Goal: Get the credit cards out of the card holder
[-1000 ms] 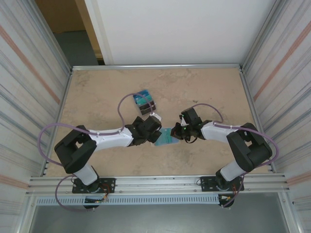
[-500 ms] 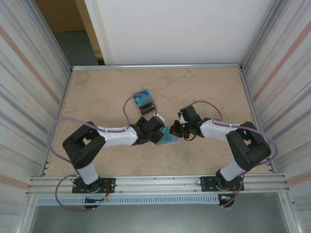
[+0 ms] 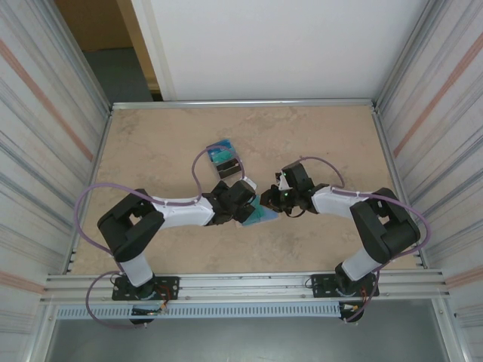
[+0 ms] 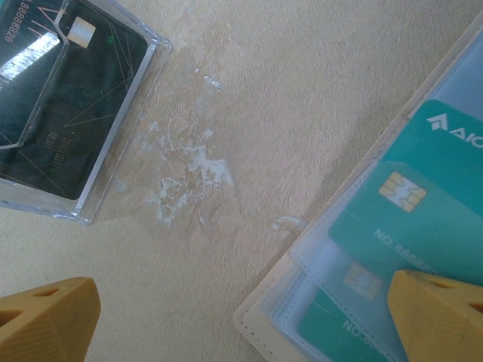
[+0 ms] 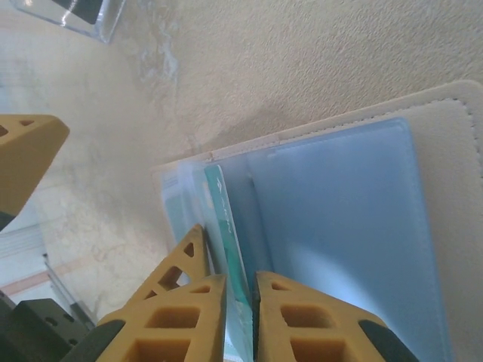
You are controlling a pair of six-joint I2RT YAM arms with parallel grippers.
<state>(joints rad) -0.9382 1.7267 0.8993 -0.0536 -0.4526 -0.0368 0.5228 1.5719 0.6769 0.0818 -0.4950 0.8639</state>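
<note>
Bare tabletop (image 4: pixel 249 113) lies free between clear card case (image 4: pixel 121 147) and card holder (image 5: pixel 460 226), which the right gripper (image 5: pixel 240 280), slightly open around a credit card (image 5: pixel 225 219), crowds.

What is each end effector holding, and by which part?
The right end effector holds nothing yet; its fingers are slightly open around the edge of a teal credit card, inside the card holder. The left end effector is open, holding nothing.

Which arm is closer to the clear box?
Left. The left fingers, wide open, are on the near side of the clear box; the right fingers are farther right, slightly open around a teal card in the card holder.
</note>
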